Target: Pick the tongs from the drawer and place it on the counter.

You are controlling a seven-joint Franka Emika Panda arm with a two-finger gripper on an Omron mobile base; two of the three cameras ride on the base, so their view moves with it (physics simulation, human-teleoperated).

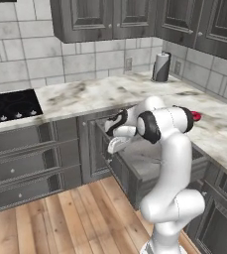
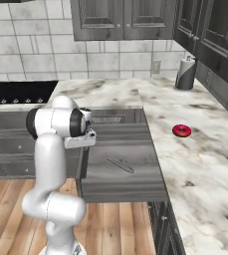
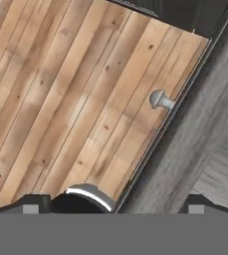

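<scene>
The drawer [image 2: 121, 187] stands pulled out under the counter [image 2: 200, 164], its lighter grey inside showing. The thin silver-grey tongs [image 2: 119, 165] lie flat on the drawer floor, faint in the left base view [image 1: 152, 159]. My gripper [image 1: 116, 146] hangs over the drawer's front edge, to the left of the tongs and apart from them. In the hand view the gripper [image 3: 116, 203] is open, its fingertips [image 3: 33, 202] wide apart with nothing between them. That view looks down past the drawer's round knob [image 3: 160, 99] to the wooden floor.
A red donut [image 2: 181, 130] lies on the counter right of the drawer. A dark cylinder [image 2: 186, 73] stands in the back corner. The black cooktop [image 1: 11, 106] sits at the left. Panel-fronted drawers [image 1: 21, 163] line the cabinet below it.
</scene>
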